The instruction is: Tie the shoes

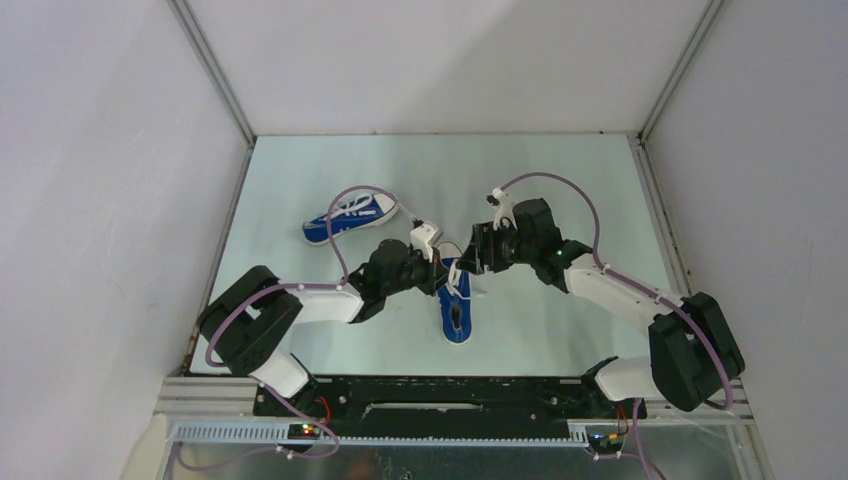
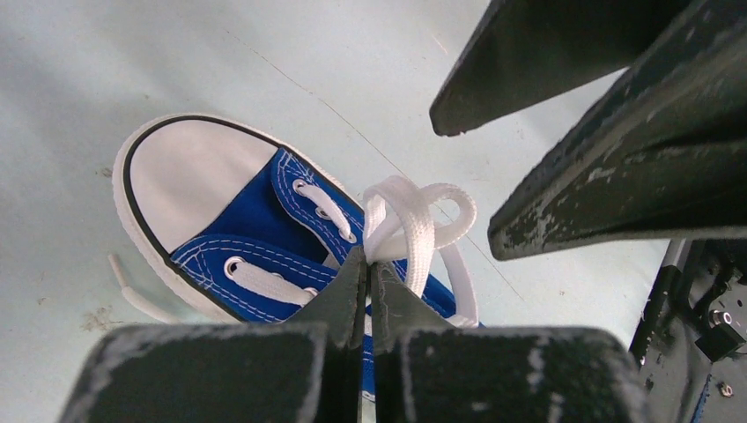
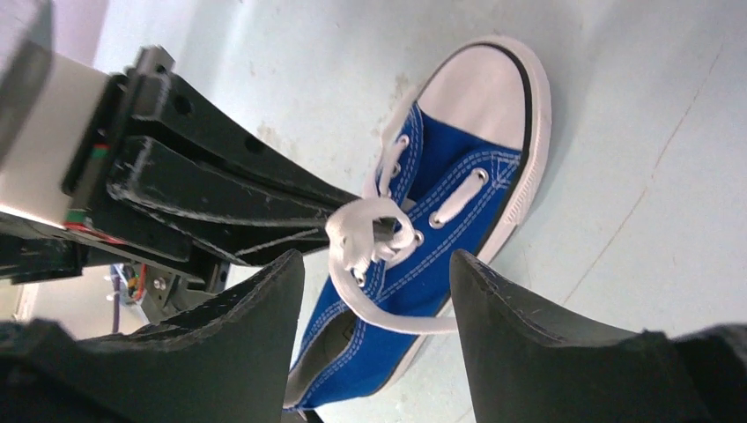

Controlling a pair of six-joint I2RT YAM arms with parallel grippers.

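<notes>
I count two shoes on the pale table (image 1: 560,200), two arms and two grippers. The near shoe (image 1: 457,318) sits in the middle of the table between my arms, toe cap pointing away from the bases. The far shoe (image 1: 350,218) lies off to the left rear, close behind my left arm. My arms reach inward from their bases and meet over the front of the near shoe, the left from the left and low, the right bent in from the right side. My left gripper (image 2: 368,264) is pinched tight on the white lace (image 2: 414,216) just above the eyelets, and a small loop of that lace stands up beyond the tips. My right gripper (image 3: 377,264) faces it from the other side with its two fingers (image 3: 264,300) spread wide. The bunched lace sits in the gap between them, and I cannot see either finger touching it, so that one grips nothing.
</notes>
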